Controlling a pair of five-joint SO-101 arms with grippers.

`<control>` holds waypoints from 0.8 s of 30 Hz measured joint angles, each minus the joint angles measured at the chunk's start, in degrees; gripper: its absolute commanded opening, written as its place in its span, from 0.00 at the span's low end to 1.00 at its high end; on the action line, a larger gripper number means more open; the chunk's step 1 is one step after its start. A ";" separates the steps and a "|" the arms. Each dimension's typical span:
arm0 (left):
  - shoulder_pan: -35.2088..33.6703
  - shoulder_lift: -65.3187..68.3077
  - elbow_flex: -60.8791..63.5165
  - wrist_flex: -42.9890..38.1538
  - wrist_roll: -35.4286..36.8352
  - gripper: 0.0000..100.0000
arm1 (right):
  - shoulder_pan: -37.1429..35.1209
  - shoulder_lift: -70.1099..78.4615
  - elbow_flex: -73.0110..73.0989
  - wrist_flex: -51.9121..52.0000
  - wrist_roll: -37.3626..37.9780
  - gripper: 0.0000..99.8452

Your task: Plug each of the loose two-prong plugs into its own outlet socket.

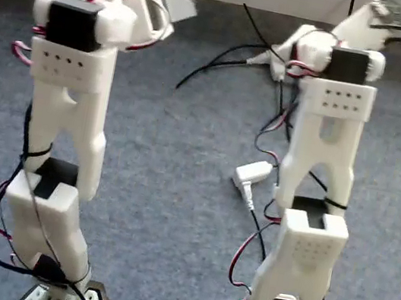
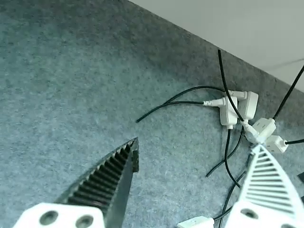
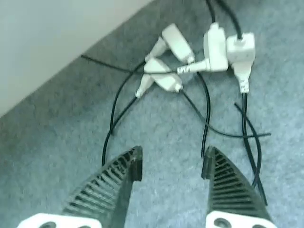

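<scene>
A cluster of white plugs and socket pieces point(image 3: 209, 52) on black cables lies on the grey carpet near the far wall. The same cluster point(image 2: 235, 107) lies ahead of my left gripper, off to one side. My right gripper point(image 3: 173, 152) hovers open above the carpet just short of the cluster, with nothing between its fingers. My left gripper point(image 2: 197, 146) is also open and holds nothing, farther from the cluster. One loose white plug point(image 1: 252, 172) with a cable lies between the arms, close to the right arm. Part of the cluster point(image 1: 266, 59) shows behind that arm.
Black cables point(image 3: 114, 109) trail over the carpet from the cluster toward both grippers. A pale wall point(image 3: 47, 42) runs along the carpet's far edge. Open carpet point(image 1: 175, 161) lies between the two arm bases.
</scene>
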 measured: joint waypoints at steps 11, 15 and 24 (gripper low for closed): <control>-4.22 -23.74 27.34 0.00 -0.35 0.35 | -4.57 1.23 6.42 4.40 0.00 0.21; -7.47 -26.20 34.81 0.00 -0.35 0.35 | -4.13 1.23 15.21 4.40 0.00 0.21; -11.78 -26.55 45.36 0.00 -5.36 0.35 | -4.48 0.53 27.60 4.40 0.00 0.21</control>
